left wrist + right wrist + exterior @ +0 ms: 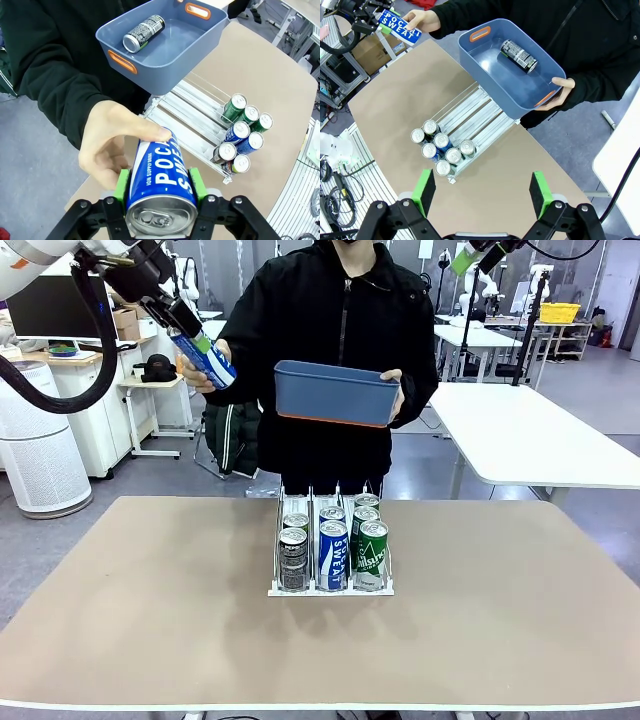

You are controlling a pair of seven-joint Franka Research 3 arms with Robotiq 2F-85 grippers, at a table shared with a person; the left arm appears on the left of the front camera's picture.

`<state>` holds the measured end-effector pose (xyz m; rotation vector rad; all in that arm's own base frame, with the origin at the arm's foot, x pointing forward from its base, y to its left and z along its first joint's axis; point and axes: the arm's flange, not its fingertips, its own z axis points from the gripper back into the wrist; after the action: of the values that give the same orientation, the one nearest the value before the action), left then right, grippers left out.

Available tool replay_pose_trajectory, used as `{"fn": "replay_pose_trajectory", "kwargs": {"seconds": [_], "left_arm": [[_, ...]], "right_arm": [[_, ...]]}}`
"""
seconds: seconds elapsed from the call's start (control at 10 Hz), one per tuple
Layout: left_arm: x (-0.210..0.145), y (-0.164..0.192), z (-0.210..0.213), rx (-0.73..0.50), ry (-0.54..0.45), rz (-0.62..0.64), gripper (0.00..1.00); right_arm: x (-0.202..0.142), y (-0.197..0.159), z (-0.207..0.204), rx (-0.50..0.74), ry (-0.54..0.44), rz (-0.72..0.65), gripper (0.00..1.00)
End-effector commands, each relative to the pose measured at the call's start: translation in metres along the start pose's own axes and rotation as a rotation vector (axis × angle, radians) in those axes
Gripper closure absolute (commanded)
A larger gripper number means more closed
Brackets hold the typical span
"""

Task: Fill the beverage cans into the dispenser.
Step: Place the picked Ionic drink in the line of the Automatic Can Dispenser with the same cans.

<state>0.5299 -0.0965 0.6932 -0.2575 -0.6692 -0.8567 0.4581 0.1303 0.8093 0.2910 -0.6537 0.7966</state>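
Observation:
My left gripper (197, 343) is raised at the far left, shut on a blue can with white lettering (208, 362); the wrist view shows the green pads (123, 184) clamping this can (161, 181). A person's hand (107, 146) also touches it. The person's other hand holds a blue bin (335, 395) above the dispenser (330, 585); a dark can (144, 32) lies inside. Several cans stand at the dispenser's near end: dark grey (293, 560), blue (333, 555), green (372, 552). My right gripper (482, 192) hangs open high over the table.
The tan table (150, 590) is bare around the dispenser. The far halves of the dispenser's lanes (475, 107) hold no cans. A white table (540, 435) stands behind on the right, with shelves and a white cylinder (40, 455) at the left.

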Motion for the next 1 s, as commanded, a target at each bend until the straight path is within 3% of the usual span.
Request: {"fn": "replay_pose_trajectory", "kwargs": {"seconds": [0.0, 0.9], "left_arm": [[-0.0026, 0.0019, 0.0012, -0.004, -0.007, -0.001, 1.0], [-0.0026, 0.0019, 0.0012, -0.004, -0.007, -0.001, 1.0]], "right_arm": [[-0.0004, 0.0004, 0.0009, 0.001, 0.001, 0.0, 0.0], [-0.0004, 0.0004, 0.0009, 0.001, 0.001, 0.0, 0.0]]}}
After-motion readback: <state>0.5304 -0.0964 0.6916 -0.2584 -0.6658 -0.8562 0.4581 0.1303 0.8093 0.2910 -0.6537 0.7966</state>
